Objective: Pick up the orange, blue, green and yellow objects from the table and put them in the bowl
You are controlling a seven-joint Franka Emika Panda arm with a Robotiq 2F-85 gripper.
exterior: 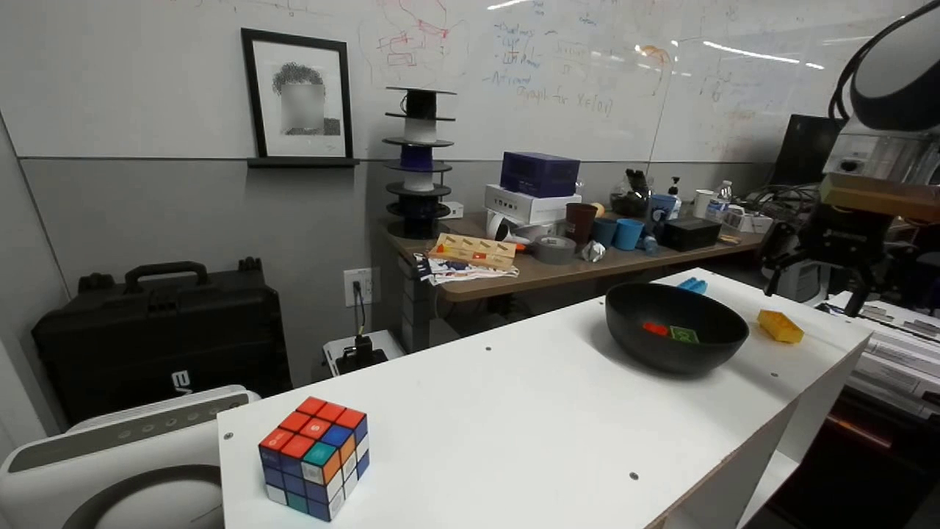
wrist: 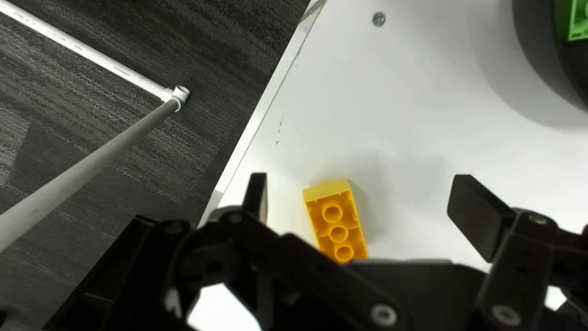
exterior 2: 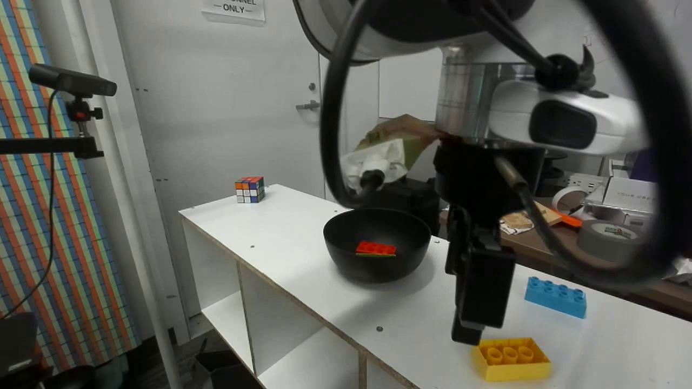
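A yellow brick (exterior: 780,327) lies hollow side up on the white table, near the front edge; it shows in an exterior view (exterior 2: 512,361) and in the wrist view (wrist: 327,191). My gripper (exterior: 810,303) is open and empty above it. In the wrist view the brick lies between the spread fingers (wrist: 363,197), closer to the left finger, its lower end hidden. A blue brick (exterior 2: 555,298) lies studs up on the table; the bowl partly hides it in an exterior view (exterior: 692,285). The black bowl (exterior 2: 373,270) holds a red-orange brick (exterior 2: 376,248) and a green brick (exterior: 684,335).
A Rubik's cube (exterior: 316,455) stands at the table's far end from the arm. The bowl wall (wrist: 535,59) is at the upper right of the wrist view. The table's edge (wrist: 257,115) drops to the floor. A brown desk (exterior: 485,288) with clutter stands behind.
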